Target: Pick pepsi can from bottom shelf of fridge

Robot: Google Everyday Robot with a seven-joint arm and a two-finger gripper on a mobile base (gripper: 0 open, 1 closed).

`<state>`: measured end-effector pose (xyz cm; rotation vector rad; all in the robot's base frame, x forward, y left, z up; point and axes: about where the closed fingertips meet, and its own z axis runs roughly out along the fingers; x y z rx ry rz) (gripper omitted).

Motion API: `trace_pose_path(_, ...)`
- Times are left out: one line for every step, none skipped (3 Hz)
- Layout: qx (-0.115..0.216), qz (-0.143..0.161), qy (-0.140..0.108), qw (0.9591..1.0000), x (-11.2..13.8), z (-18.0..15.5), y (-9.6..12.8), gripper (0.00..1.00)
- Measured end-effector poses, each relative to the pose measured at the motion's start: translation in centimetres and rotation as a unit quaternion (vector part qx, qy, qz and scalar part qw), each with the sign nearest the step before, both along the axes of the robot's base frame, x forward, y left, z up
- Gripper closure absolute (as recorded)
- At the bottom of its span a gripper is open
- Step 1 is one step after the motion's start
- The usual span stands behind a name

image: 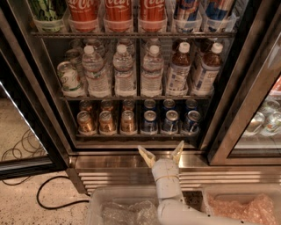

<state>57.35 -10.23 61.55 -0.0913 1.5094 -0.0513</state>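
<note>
The fridge (35, 88) stands open in front of me. Its bottom shelf (136, 135) holds three gold-brown cans (106, 123) on the left and dark-blue pepsi cans (170, 121) on the right, in rows going back. My gripper (161, 151) is open, its two cream fingers spread in a V. It sits just below the shelf's front rail, in front of the steel sill, about level with the left pepsi can (149, 122). It holds nothing.
The middle rack holds water bottles (123, 72) and tea bottles (207, 70); the top rack holds red Coca-Cola cans (117, 11). The open glass door (252, 110) is at left. A black cable (48, 193) lies on the floor. Plastic bins (127, 206) are below.
</note>
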Motion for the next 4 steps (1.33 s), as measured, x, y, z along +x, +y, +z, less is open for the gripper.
trace_pose_path(-0.016, -0.017, -0.015, 0.9996, 1.9, 0.2, -1.5, 0.00)
trace_pose_path(-0.009, -0.007, -0.020, 0.9997, 5.1, -1.0, -1.6, 0.00)
trace_pose_path(-0.009, -0.007, -0.021, 0.9997, 5.1, -1.0, -1.6, 0.00)
trace_pose_path(-0.006, 0.006, -0.029, 0.9995, 4.1, -0.2, -2.1, 0.00)
